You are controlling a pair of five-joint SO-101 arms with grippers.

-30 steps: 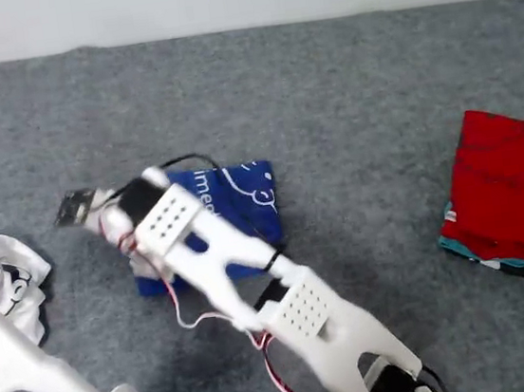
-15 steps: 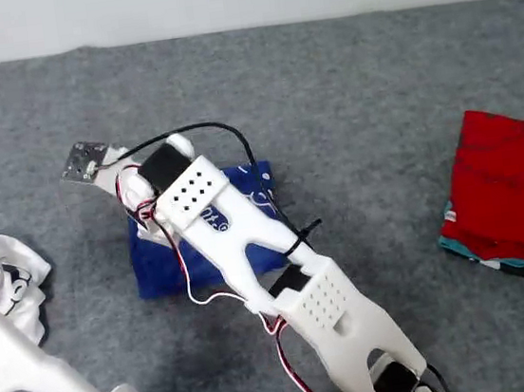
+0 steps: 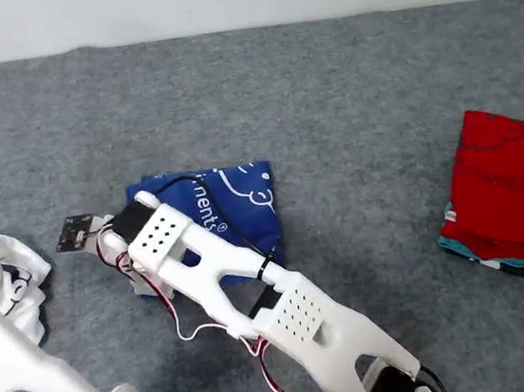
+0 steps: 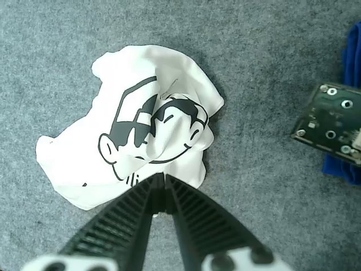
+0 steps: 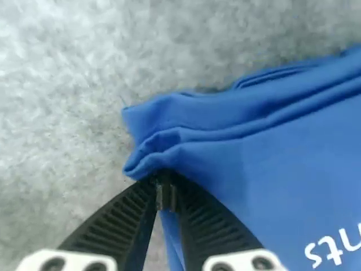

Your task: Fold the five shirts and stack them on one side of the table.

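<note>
Pinches a bunched corner of the blue shirt [image 5: 271,147] in the right gripper [image 5: 163,189], jaws clamped tight on the cloth. Holds the left gripper [image 4: 159,182] pressed closed, with nothing seen between its jaws, at the near edge of the crumpled white shirt [image 4: 141,141] with a cartoon face, far left on the grey table [image 3: 346,100]. Has the blue shirt folded flat, left of centre. Shows a folded red shirt [image 3: 509,185] resting on teal cloth [image 3: 499,260] at the right edge, well apart from both
</note>
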